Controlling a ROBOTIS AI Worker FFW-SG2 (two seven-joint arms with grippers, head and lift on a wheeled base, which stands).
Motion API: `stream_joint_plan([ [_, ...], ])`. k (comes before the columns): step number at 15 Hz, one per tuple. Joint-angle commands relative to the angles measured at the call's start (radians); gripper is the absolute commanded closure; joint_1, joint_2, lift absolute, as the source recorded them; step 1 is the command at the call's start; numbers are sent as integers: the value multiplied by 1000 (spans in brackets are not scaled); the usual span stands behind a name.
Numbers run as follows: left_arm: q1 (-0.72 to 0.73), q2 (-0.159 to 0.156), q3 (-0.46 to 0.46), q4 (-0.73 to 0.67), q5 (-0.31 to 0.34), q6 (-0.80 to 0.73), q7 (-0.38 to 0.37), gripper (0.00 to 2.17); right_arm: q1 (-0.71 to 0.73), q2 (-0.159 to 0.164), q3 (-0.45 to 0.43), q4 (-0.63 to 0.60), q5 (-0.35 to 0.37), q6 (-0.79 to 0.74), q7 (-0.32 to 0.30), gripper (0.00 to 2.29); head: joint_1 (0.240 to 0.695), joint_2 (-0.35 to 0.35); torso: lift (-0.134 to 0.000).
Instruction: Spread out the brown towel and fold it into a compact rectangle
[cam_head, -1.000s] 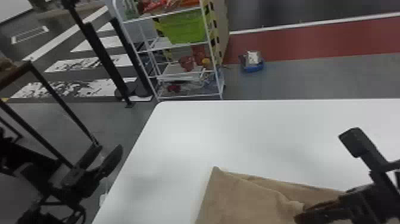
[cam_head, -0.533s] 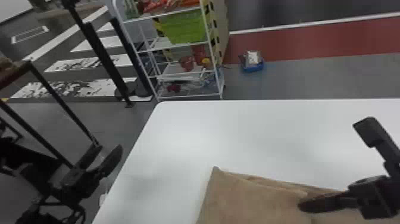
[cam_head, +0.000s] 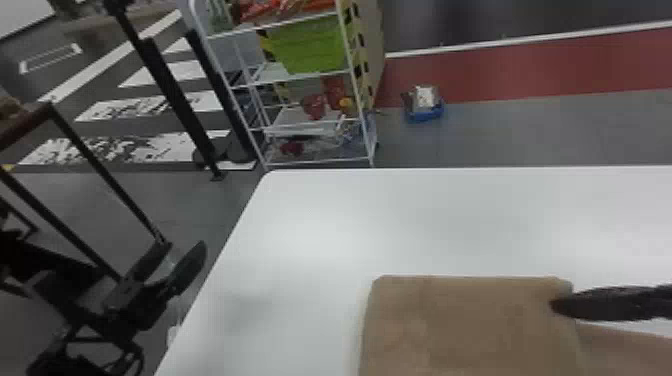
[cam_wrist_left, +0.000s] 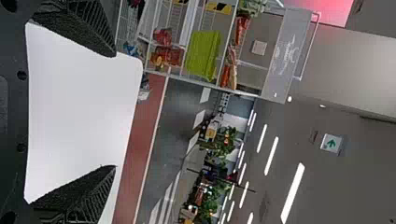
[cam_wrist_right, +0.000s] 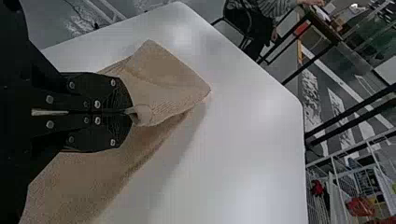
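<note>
The towel (cam_head: 465, 325) is rising; your right tool (cam_wrist_right: 132, 113) is pinching it tight, left tool (cam_wrist_left: 115, 111) gaping empty. Keep lifting evenly.

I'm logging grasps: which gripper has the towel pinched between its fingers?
The right gripper: its fingers are shut on the brown towel, while those of the left gripper stand apart, empty.

1. You're working in what looks like a robotics lab or test hall, indoors, under ceiling strip lights (cam_wrist_left: 293, 192) and a green-and-white sign (cam_wrist_left: 331, 143).
2. Your floor is marked out like a roadway: white crossing stripes (cam_head: 125, 148) on dark grey, plus a red lane (cam_head: 510, 72).
3. Beyond your plain white table (cam_head: 440, 220) stands an open wire rack (cam_head: 320, 162) holding a lime-green bin (cam_head: 315, 46).
</note>
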Motion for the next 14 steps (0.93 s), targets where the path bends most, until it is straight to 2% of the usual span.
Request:
stream_joint_plan([
  [1, 0, -3, -9, 0, -4, 0, 3, 22, 37, -38, -40, -4, -7, 42, 0, 1139, 695, 350, -124],
  [4, 0, -3, -24, 3, -11, 0, 8, 22, 101, -60, -49, 4, 13, 42, 2, 1139, 695, 350, -124],
  [7, 0, -3, -39, 5, -25, 0, 11, 22, 144, -72, -72, -1, 33, 42, 43, 1139, 695, 350, -124],
  [10, -5, -3, -58, 3, -37, 0, 21, 22, 154, -77, -172, -48, -18, 42, 55, 1139, 695, 350, -124],
  [12, -5, -3, -64, 2, -40, 0, 29, 22, 178, -94, -236, -91, -54, 42, 66, 1139, 695, 350, -124],
  [14, -5, -3, -65, 2, -42, 0, 31, 22, 239, -127, -293, -142, -79, 42, 77, 1139, 695, 350, -124],
])
